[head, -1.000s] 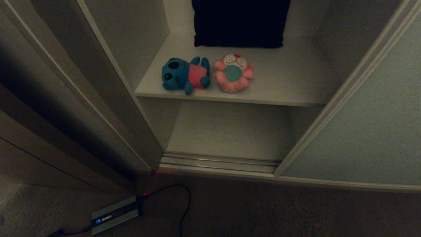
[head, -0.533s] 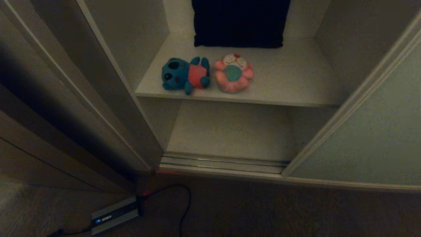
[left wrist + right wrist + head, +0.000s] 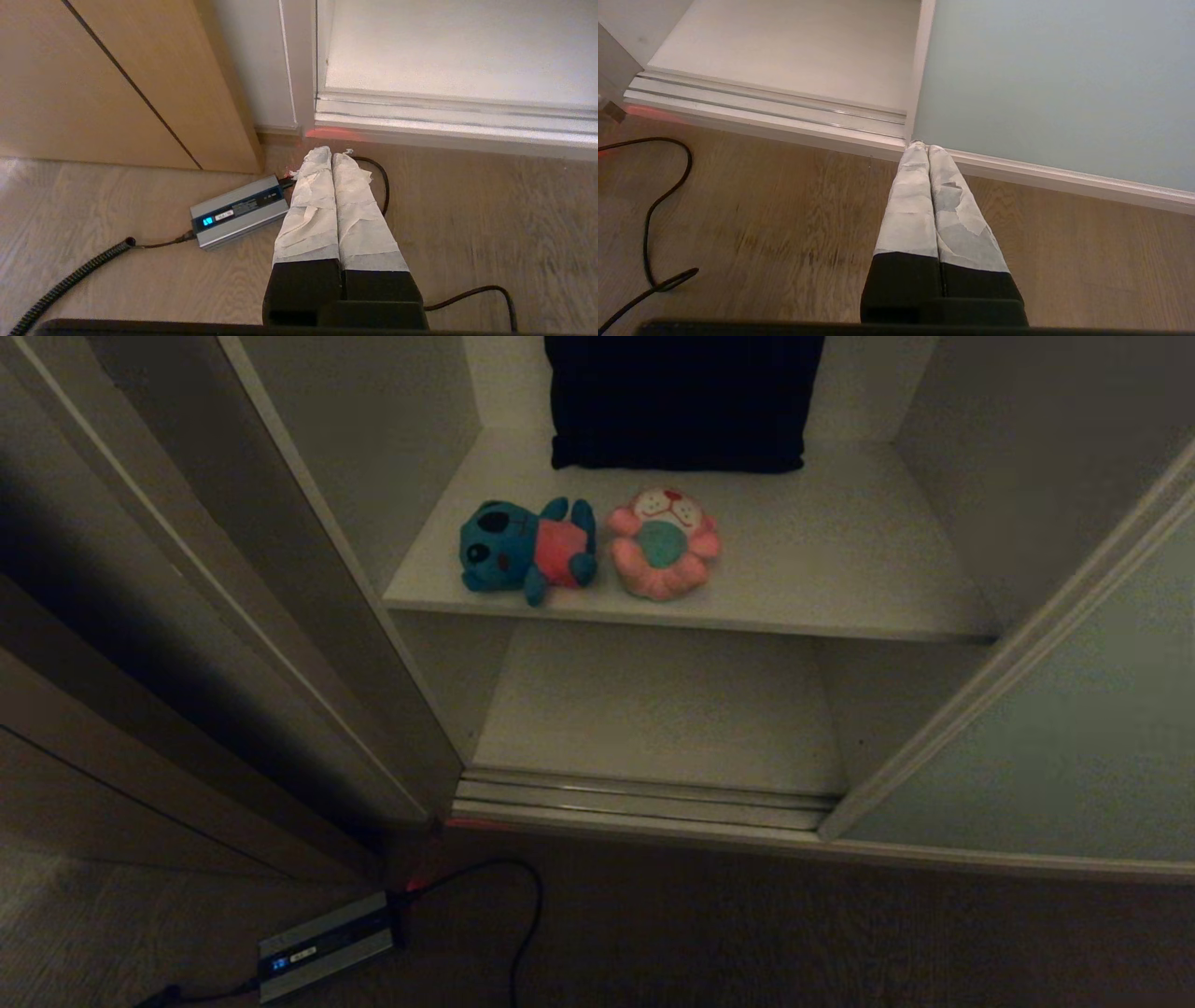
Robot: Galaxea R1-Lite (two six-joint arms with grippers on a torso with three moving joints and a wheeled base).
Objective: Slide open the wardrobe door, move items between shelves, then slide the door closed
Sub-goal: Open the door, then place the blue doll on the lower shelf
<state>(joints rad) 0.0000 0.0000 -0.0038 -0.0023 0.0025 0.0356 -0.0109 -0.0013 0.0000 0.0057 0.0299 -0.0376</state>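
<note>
Teal bear [image 3: 523, 551] (red shirt) lies touching pink toy [image 3: 663, 543].

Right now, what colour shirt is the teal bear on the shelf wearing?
Red, verging on pink, on the teal bear; the head view shows it best.

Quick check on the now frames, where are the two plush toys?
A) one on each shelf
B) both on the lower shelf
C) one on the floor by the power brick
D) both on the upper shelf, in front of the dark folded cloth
D: the teal bear and the pink plush lie side by side on the upper shelf, in front of the dark cloth; the lower shelf holds neither.
</note>
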